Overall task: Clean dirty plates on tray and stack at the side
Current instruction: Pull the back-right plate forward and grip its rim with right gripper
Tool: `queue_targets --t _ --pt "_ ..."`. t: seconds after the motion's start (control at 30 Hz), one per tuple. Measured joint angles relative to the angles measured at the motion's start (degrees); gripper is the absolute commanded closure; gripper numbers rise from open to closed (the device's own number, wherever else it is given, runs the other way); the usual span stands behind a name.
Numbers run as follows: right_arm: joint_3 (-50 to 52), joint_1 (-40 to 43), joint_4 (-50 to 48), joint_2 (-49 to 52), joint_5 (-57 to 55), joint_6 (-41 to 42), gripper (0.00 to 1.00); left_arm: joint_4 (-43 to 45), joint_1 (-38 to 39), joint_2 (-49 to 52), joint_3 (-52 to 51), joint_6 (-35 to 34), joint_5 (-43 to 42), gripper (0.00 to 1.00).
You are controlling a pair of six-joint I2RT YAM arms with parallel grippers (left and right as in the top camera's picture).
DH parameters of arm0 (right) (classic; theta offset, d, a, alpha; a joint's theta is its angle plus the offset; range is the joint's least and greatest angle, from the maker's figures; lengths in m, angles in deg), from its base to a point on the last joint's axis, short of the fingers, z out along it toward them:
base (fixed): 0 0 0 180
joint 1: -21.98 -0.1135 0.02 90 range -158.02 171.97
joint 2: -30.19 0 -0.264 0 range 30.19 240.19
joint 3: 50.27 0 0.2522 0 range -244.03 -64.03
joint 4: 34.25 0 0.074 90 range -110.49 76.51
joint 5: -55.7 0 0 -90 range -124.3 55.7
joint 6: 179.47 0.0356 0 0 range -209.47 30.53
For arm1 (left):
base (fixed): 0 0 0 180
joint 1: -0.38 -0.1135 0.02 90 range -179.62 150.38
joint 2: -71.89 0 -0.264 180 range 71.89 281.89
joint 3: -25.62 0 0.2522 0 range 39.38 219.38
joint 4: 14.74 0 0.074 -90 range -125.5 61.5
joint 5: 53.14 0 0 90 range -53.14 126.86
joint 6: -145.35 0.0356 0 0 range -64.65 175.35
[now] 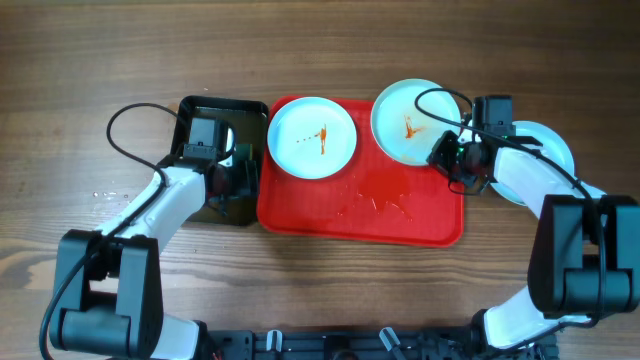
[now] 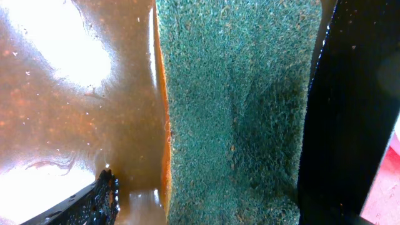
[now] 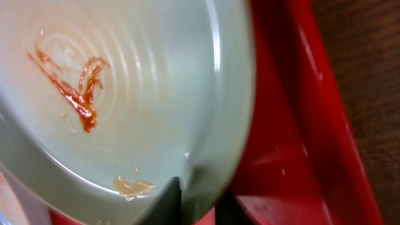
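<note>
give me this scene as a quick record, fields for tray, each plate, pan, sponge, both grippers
tray: red, wet orange smears mid-surface
left plate: flat on the tray, sauce streak in its centre
right plate: sauce-smeared, overhanging the tray's far edge
third plate: on the table right of the tray, mostly under the right arm
pan: black, holds brown water
sponge: green scouring face, in the pan
left gripper: down in the pan at the sponge, grip unclear
right gripper: shut on the right plate's rim
</note>
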Motion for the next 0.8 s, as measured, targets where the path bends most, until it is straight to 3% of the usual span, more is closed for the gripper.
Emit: queue_targets --t 0.33,0.57,0.7,0.8 --pt "-1.2 -0.3 20.5 -0.1 2.4 -9.2 0.96 0.8 0.0 0.0 0.0 0.0 0.2 0.12" --pt "-1.4 -0.4 22.1 -0.3 1.2 -10.2 0.96 8.5 -0.3 0.0 0.0 0.0 -0.3 0.08" --pt "-1.4 -0.4 22.1 -0.3 1.2 -10.2 0.96 12.3 -0.3 0.0 0.0 0.1 -1.0 0.2" --pt "-1.4 -0.4 22.1 -0.3 1.2 -10.2 0.96 12.5 -0.3 0.1 0.0 0.0 -1.9 0.22"
